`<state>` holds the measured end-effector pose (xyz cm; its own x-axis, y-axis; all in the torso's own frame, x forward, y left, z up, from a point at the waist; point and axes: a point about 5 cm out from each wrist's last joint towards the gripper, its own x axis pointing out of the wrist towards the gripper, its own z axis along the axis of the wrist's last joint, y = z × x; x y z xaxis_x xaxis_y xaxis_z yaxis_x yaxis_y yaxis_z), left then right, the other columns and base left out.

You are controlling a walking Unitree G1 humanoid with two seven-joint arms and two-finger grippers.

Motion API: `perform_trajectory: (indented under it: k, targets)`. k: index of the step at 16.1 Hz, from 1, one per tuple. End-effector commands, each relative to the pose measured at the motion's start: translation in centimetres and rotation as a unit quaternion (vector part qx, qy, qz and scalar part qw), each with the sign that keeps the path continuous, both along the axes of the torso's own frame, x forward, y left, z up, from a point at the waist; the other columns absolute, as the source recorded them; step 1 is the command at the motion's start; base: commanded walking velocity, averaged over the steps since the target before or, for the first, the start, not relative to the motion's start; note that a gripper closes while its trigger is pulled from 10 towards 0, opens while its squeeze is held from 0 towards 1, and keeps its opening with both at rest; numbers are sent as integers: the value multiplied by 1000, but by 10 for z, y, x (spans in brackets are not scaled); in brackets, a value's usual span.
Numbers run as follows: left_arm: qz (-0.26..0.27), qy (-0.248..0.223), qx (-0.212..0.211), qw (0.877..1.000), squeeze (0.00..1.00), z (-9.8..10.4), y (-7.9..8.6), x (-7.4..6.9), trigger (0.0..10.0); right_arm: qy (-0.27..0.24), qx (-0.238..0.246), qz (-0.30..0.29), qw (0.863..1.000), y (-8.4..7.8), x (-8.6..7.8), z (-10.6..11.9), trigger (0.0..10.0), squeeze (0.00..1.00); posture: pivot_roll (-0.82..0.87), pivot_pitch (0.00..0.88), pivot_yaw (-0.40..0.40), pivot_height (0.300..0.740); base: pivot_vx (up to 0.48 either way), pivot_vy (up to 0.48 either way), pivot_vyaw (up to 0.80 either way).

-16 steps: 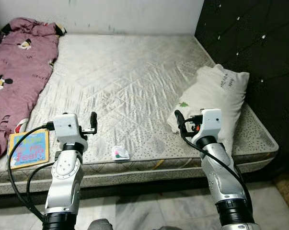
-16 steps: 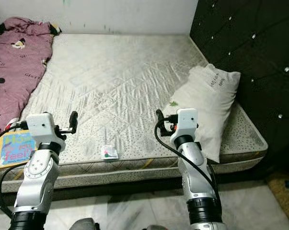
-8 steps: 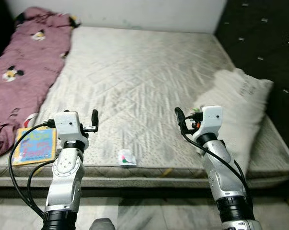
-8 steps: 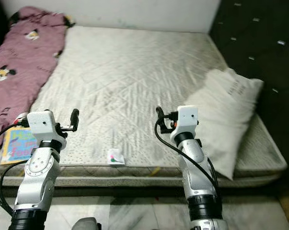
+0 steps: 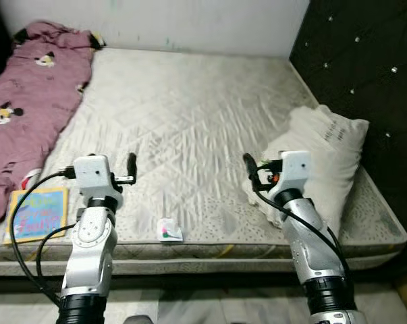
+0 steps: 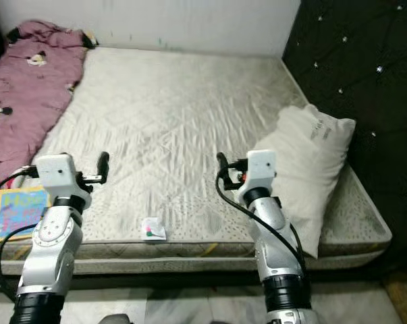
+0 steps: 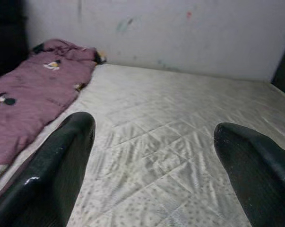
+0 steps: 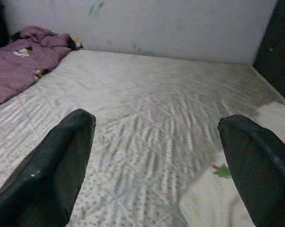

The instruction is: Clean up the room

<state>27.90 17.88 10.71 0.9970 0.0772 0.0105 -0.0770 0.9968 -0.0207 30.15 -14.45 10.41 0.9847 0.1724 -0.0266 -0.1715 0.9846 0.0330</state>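
- The whole view has shifted over the last second, so the camera has moved; the small white wrapper still lies near the grey quilted mattress's front edge.
- The left gripper and right gripper hover above that edge as before, jaws wide apart and empty.
- The colourful children's book, maroon printed blanket and white pillow await tidying; nothing is grasped yet.

Mauve cartoon-print blanket, grey quilted mattress
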Motion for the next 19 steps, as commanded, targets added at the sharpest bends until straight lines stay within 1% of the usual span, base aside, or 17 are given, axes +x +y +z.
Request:
perform_trajectory:
  k: [1, 14, 16, 19]
  targets:
    - [-2, 14, -7, 1000, 0, -3, -1, 1, 10000, 1, 0, -6, 1000, -4, 1, 1, 10000, 0, 38, 0, -52, 740, 0, 0, 0]
    - [-9, 9, -7, 1000, 0, -1, -3, 3, 10000, 8, -2, 1, 1000, -3, 3, 0, 10000, 0, 38, 0, -59, 740, 0, 471, 0]
    - [-7, 2, -3, 1000, 0, 1, -3, 3, 10000, 8, -4, 3, 1000, -2, 4, 0, 10000, 0, 38, 0, -59, 740, 0, 0, 0]
    - [-12, -1, -7, 1000, 0, 1, -4, 3, 10000, 9, -5, 5, 1000, -2, 4, -1, 10000, 0, 39, 0, -58, 740, 0, 0, 0]
